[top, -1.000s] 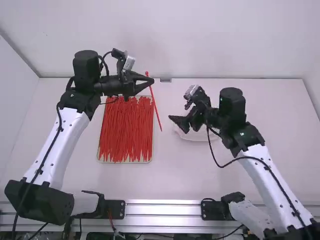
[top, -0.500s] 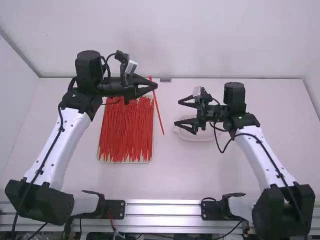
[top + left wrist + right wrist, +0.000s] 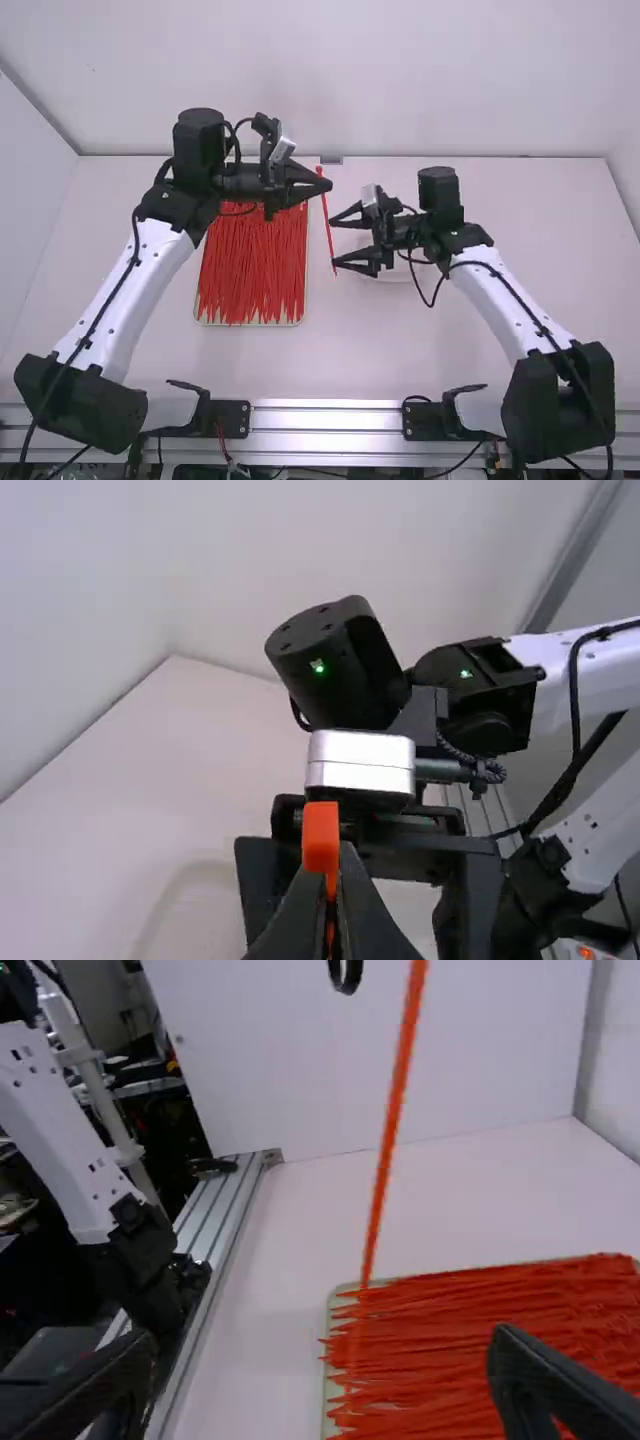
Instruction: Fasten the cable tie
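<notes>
My left gripper [image 3: 316, 183] is held up over the table's far middle, shut on a red cable tie [image 3: 329, 225] just below its head. The tie hangs down from it, its tip well above the table. In the left wrist view the tie's head [image 3: 321, 838] sticks up above my pinched left gripper [image 3: 328, 925]. My right gripper [image 3: 340, 243] faces the tie from the right, open, its fingertips one above the other just short of the strap. From the right wrist the tie [image 3: 392, 1120] hangs ahead between the wide-apart fingers [image 3: 560, 1390].
A flat tray [image 3: 250, 323] heaped with dozens of red cable ties [image 3: 252, 255] lies left of the middle, below the left gripper. A shallow white dish [image 3: 402, 273] sits under the right arm's wrist. An aluminium rail runs along the near table edge.
The left gripper has carried the tie to the right, toward the middle. The right gripper has swung left and slightly down from over the dish, ending close to the hanging strap.
</notes>
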